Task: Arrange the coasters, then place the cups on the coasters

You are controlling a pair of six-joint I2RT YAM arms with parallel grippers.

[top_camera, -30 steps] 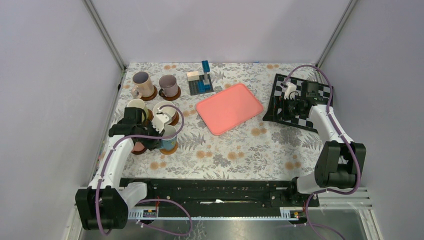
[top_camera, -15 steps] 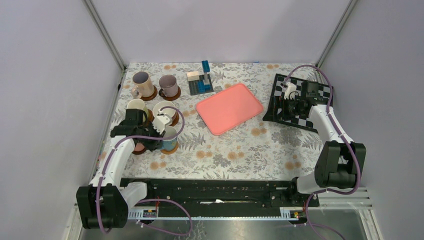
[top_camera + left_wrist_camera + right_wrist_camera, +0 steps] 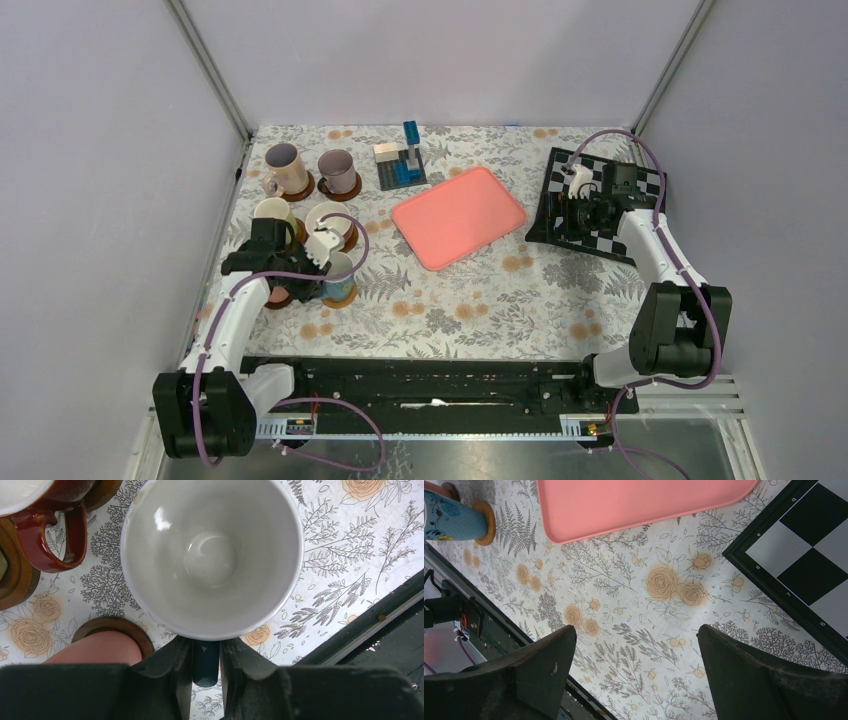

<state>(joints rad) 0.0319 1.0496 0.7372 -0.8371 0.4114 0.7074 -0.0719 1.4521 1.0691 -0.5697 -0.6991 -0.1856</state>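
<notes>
The light blue cup (image 3: 210, 555) stands upright on an orange-brown coaster (image 3: 341, 296) at the table's left. My left gripper (image 3: 206, 647) is shut on its dark handle (image 3: 205, 666), one finger on each side. Beside it a salmon pink cup (image 3: 97, 647) sits on a dark coaster (image 3: 136, 630), partly hidden under my arm. Further back, the pale pink (image 3: 284, 162), mauve (image 3: 337, 168), yellow (image 3: 272, 213) and wide white (image 3: 328, 222) cups each stand on a coaster. My right gripper (image 3: 636, 645) is open and holds nothing, hovering by the chessboard (image 3: 600, 205).
A pink tray (image 3: 458, 215) lies in the middle of the table. A small block structure (image 3: 402, 160) stands behind it. The chessboard (image 3: 804, 565) lies at the right. A black rail (image 3: 440, 380) runs along the near edge.
My left gripper moved down slightly with the light blue cup. The right arm has not moved.
</notes>
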